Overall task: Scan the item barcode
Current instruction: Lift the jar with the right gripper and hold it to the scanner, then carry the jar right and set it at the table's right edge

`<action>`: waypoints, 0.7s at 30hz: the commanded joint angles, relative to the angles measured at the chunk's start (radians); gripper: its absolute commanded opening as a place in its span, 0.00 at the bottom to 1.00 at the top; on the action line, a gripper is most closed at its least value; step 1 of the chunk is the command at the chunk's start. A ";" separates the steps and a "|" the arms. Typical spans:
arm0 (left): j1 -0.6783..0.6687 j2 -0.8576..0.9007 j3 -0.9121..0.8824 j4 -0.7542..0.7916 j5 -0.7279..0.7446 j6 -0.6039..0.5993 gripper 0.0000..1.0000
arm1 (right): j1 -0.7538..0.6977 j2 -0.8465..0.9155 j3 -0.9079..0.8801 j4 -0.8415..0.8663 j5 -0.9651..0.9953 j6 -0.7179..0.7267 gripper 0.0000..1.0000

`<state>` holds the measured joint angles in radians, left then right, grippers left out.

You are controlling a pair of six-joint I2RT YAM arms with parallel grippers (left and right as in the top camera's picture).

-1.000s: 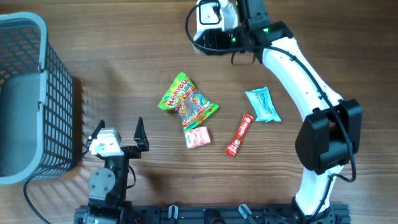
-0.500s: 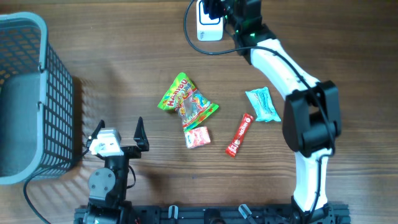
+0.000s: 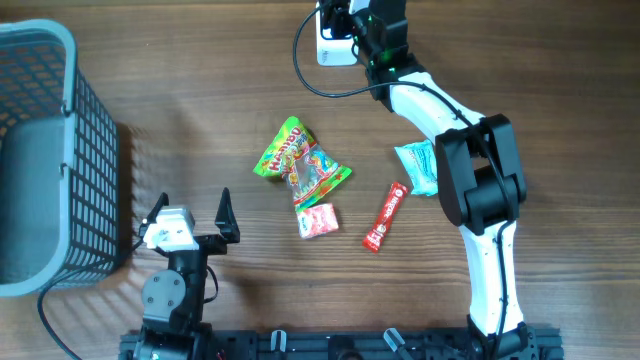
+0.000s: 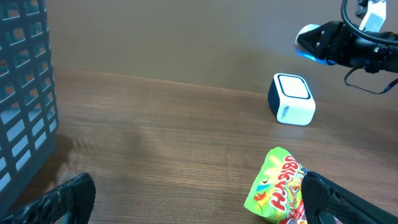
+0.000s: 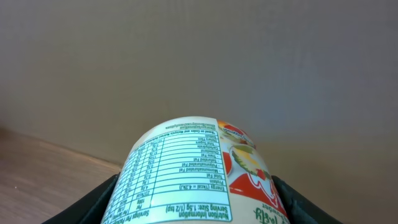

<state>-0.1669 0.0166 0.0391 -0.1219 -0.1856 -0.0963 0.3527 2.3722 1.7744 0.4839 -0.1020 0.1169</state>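
Overhead: swings the right fingers (image 3: 358, 18) in nearer the white scanner (image 3: 335, 48) than a second ago, likely lining up the scan; leaves the left fingers (image 3: 226, 213) wide, empty, near the basket (image 3: 95, 150), snack packets (image 3: 303, 165) strewn on the wooden surface (image 3: 180, 90). Left wrist: shows plain brown wall behind. Right wrist: clamps the labelled tub (image 5: 193, 174) part-open, no barcode seen.

Right arm (image 3: 432, 106): white shells are alternating with black joint housings; a green light (image 3: 373, 61) is glowing near the wrist.
Cable (image 3: 297, 45): a thin black lead is looping off that wrist.
Left arm (image 3: 170, 290): a black body is carrying a white block (image 3: 168, 232).
Left gripper (image 3: 194, 197): two black fingers are tapering to points.
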 commanded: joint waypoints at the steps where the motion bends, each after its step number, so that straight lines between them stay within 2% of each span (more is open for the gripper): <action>1: 0.006 0.000 -0.003 0.001 -0.009 -0.013 1.00 | -0.019 -0.080 0.017 -0.115 0.020 -0.016 0.56; 5: 0.006 0.000 -0.003 0.000 -0.009 -0.013 1.00 | -0.084 -0.293 0.017 -0.436 0.095 -0.181 0.56; 9: 0.006 0.000 -0.003 0.001 -0.009 -0.013 1.00 | -0.169 -0.448 0.017 -0.739 0.483 -0.307 0.54; 10: 0.006 0.000 -0.003 0.001 -0.009 -0.014 1.00 | -0.194 -0.458 0.017 -0.789 0.549 -0.335 0.58; 11: 0.006 0.000 -0.003 0.001 -0.009 -0.013 1.00 | -0.242 -0.459 0.017 -0.865 0.612 -0.385 0.74; 12: 0.006 0.000 -0.003 0.001 -0.009 -0.013 1.00 | -0.297 -0.448 0.017 -0.943 0.618 -0.405 0.75; 13: 0.006 0.000 -0.003 0.001 -0.009 -0.013 1.00 | -0.358 -0.439 0.015 -1.001 0.618 -0.401 0.68; 15: 0.006 0.000 -0.003 0.001 -0.009 -0.013 1.00 | -0.462 -0.430 -0.003 -1.025 0.607 -0.340 0.67; 17: 0.006 0.000 -0.003 0.001 -0.009 -0.013 1.00 | -0.575 -0.429 -0.027 -1.025 0.480 -0.268 0.68; 21: 0.006 0.000 -0.003 0.001 -0.009 -0.013 1.00 | -0.794 -0.418 -0.098 -1.004 0.216 -0.235 0.67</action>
<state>-0.1669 0.0204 0.0387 -0.1211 -0.1856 -0.0963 -0.3382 1.9530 1.7096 -0.5426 0.3065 -0.1757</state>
